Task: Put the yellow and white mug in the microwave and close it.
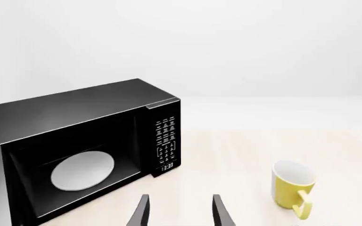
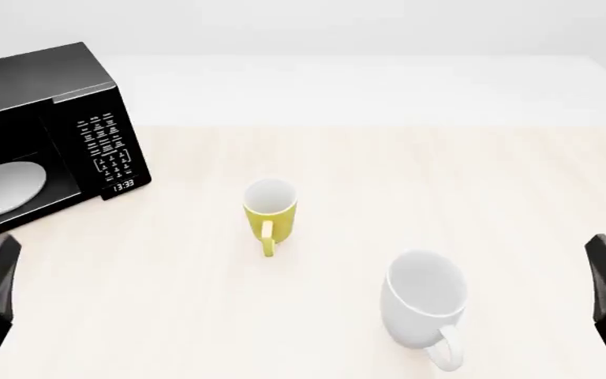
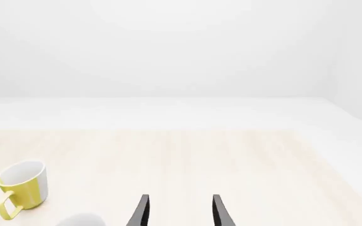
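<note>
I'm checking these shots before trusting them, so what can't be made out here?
- Microwave door: not clearly visible in any view; the front view's left edge cuts the oven off.
- Keypad lettering: too small to read in the front and left wrist views.
- White mug: only a sliver in the right wrist view, cut by the frame edge.
- Left gripper and right gripper: only the fingertips show.

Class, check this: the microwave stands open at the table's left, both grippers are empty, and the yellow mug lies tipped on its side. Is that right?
One error: the yellow mug stands upright, mouth up, as the front view shows. The microwave is open, and the left gripper and right gripper are empty.
</note>
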Available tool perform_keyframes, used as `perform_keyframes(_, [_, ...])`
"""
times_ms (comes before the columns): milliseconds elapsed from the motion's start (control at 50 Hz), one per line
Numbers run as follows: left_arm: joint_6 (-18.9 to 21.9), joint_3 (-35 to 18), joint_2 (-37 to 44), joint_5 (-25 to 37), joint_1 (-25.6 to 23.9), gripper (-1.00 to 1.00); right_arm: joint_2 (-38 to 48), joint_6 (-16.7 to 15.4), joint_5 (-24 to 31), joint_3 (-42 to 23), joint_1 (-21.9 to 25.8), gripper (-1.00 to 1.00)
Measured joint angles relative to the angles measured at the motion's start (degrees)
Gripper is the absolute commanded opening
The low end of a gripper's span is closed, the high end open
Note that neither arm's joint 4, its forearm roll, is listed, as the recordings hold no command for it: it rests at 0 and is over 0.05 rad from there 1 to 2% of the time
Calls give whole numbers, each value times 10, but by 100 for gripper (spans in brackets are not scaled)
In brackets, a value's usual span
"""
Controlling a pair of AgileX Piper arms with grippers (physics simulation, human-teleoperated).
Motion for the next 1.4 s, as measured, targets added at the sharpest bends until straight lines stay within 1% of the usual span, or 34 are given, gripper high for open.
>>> perform_keyframes(280, [9,0,8,0,-1,100,2,-1,-1,-1,1,100])
perform_keyframes(680, [35,-2,7,9,-12,100,3,-1,-1,-2,1,100])
perform_keyframes(1000, [62,-2,11,21,-49,100,3,-1,-1,-2,1,100])
perform_keyframes(1180, [66,-6,56,1,-80,100,3,-1,-1,-2,1,100])
perform_keyframes(1400, [57,-28,144,-32,-128,100,3,-1,-1,-2,1,100])
